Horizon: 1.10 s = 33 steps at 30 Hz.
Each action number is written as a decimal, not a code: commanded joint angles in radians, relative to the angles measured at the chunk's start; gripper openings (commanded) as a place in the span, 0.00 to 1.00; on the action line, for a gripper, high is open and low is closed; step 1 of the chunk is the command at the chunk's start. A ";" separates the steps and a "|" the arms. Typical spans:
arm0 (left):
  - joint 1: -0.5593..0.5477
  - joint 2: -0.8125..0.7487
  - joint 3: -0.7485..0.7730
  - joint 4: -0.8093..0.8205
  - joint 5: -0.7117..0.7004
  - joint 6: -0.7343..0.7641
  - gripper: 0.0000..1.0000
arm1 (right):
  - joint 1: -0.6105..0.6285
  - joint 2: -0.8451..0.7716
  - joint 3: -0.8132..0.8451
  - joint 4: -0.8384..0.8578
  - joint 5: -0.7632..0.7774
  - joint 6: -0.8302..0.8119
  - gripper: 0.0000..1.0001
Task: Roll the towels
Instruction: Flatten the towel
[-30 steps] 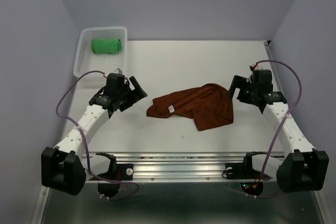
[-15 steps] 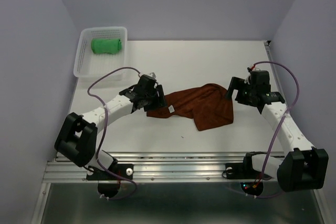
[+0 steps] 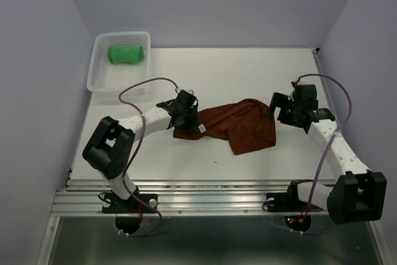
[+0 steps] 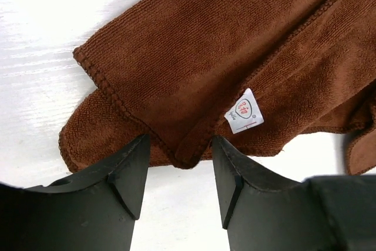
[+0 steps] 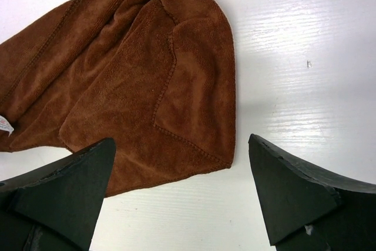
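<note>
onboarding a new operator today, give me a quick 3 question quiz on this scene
1. True or false: the green towel lies inside the white basket.
2. What sits between the fingertips of the left gripper? A) a folded edge of the brown towel B) the basket's rim C) a cable
3. Fill in: the right gripper, at the brown towel's far side, has its jaws ___.

Key: 1 true; 2 A; 3 open
</note>
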State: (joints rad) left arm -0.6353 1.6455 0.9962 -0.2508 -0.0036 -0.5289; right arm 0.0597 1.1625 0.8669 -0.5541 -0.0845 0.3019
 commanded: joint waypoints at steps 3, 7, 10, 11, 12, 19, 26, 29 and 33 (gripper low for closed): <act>-0.018 0.023 0.050 -0.010 -0.018 0.040 0.48 | 0.003 0.002 0.000 0.016 0.028 -0.009 1.00; -0.020 0.024 0.048 -0.019 -0.041 0.032 0.28 | 0.003 0.006 -0.002 0.016 0.026 -0.010 1.00; -0.020 0.013 0.051 -0.028 -0.053 0.024 0.00 | 0.003 0.011 -0.002 0.016 0.022 -0.012 1.00; -0.020 0.011 0.055 -0.030 -0.055 0.023 0.00 | 0.003 0.012 0.000 0.016 0.012 -0.020 1.00; -0.020 0.005 0.055 -0.030 -0.053 0.023 0.00 | 0.003 0.017 0.001 0.016 0.000 -0.024 1.00; -0.020 -0.076 0.058 -0.045 -0.084 -0.002 0.00 | 0.170 0.072 0.050 -0.036 0.202 0.037 1.00; -0.020 -0.107 0.056 -0.065 -0.087 -0.014 0.00 | 0.368 0.222 0.105 -0.079 0.416 0.129 1.00; -0.020 -0.110 0.050 -0.070 -0.098 -0.016 0.00 | 0.384 0.267 0.129 -0.090 0.488 0.146 0.93; -0.020 -0.115 0.047 -0.071 -0.105 -0.020 0.00 | 0.393 0.307 0.135 -0.078 0.506 0.148 0.68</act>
State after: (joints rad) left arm -0.6487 1.5703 1.0237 -0.3042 -0.0780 -0.5411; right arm 0.4416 1.4494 0.9520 -0.6239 0.3202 0.4202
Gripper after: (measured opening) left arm 0.026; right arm 0.812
